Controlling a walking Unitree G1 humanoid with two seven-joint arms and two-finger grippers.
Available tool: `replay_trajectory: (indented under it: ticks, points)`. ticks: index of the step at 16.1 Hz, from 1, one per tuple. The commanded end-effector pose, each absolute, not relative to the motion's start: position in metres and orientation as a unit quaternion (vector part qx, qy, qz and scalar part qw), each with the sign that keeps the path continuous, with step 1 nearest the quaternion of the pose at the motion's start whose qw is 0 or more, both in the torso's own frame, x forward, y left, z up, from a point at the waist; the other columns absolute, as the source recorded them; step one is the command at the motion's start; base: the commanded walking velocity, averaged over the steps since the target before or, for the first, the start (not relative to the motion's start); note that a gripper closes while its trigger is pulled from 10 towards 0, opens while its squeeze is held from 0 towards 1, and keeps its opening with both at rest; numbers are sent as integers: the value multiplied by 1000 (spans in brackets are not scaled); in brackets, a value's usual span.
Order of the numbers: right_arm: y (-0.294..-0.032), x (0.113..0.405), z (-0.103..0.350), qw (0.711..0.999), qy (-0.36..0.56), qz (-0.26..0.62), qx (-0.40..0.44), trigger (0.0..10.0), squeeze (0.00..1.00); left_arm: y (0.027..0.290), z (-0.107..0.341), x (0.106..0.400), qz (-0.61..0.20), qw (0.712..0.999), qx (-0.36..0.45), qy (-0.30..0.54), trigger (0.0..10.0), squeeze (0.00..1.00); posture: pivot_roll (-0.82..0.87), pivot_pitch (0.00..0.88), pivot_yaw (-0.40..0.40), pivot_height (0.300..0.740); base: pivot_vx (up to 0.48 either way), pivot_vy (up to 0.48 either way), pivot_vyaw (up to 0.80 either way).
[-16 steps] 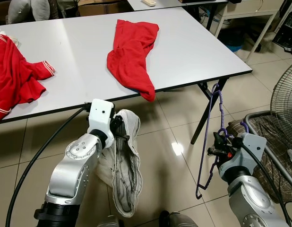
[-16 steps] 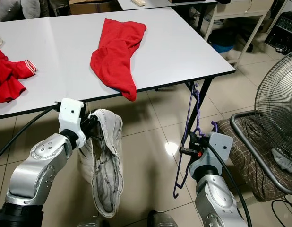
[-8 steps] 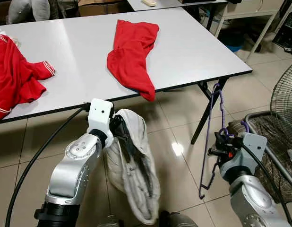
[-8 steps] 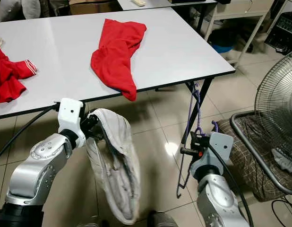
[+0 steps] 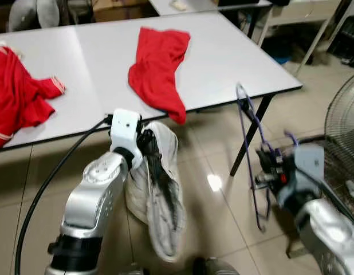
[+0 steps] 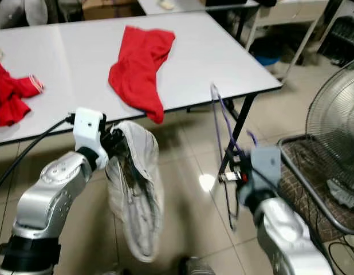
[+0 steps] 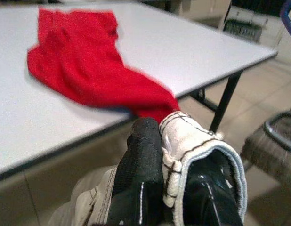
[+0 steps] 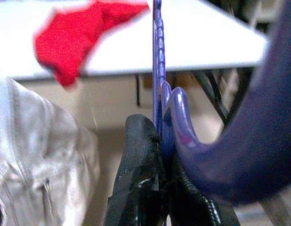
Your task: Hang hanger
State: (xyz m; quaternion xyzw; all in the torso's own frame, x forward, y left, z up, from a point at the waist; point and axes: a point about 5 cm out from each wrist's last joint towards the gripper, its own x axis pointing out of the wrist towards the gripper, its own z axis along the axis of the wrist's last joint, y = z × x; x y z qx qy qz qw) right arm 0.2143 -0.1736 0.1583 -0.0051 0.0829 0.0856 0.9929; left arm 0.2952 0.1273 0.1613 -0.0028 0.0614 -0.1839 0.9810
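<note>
We stand before a white table [image 5: 97, 57] on a tiled floor [image 5: 205, 154]. On it lie a red garment [image 5: 157, 69], whose lower end droops over the near edge, and a second red cloth [image 5: 19, 94] at the far left. To our right stands a fan [image 6: 337, 137] with a wire grille, and beside it a metal-framed chair with a checked seat.

Below the table edge our left gripper [image 5: 147, 143] is clamped on a pale grey-white garment [image 5: 160, 200], which hangs down from the fingers toward the floor. In the left wrist view the two black fingers [image 7: 143, 179] pinch a seamed fold of the grey garment [image 7: 192, 155], with the red garment [image 7: 89, 75] on the table just beyond.

Our right gripper [image 5: 267, 172] is closed on the purple hanger [image 5: 251, 149], held up in front of the table's near right corner. The hanger stands roughly upright, its upper loop level with the table edge and its lower end hanging toward the floor. In the right wrist view the fingers [image 8: 141, 179] squeeze the thin purple wire [image 8: 157, 70], and a blurred purple curve crosses close to the lens.
</note>
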Motion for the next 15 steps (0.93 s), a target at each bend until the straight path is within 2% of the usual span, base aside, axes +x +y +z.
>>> replay_trajectory:
  ticks: [1,3,6,7,15]
  points:
    - [-170,216,166,993,72,98,1,10000,0,126,178,301,-185,982,-5,22,10000,0,-90,50,9,740,270,0,0]
    - [-169,220,174,993,58,106,3,10000,0,122,185,304,-192,981,-9,9,10000,0,-95,41,7,740,283,0,0]
    - [-169,223,184,989,51,139,-8,10000,0,116,198,308,-206,978,-15,-12,10000,0,-101,34,-2,740,307,0,-765]
    - [-169,223,185,986,54,158,-16,10000,0,119,202,310,-198,980,-16,-20,10000,0,-100,29,-10,740,307,0,-731]
    - [-158,223,198,961,53,264,-61,10000,0,154,260,328,-146,985,2,-94,10000,0,-87,0,-26,740,308,0,0]
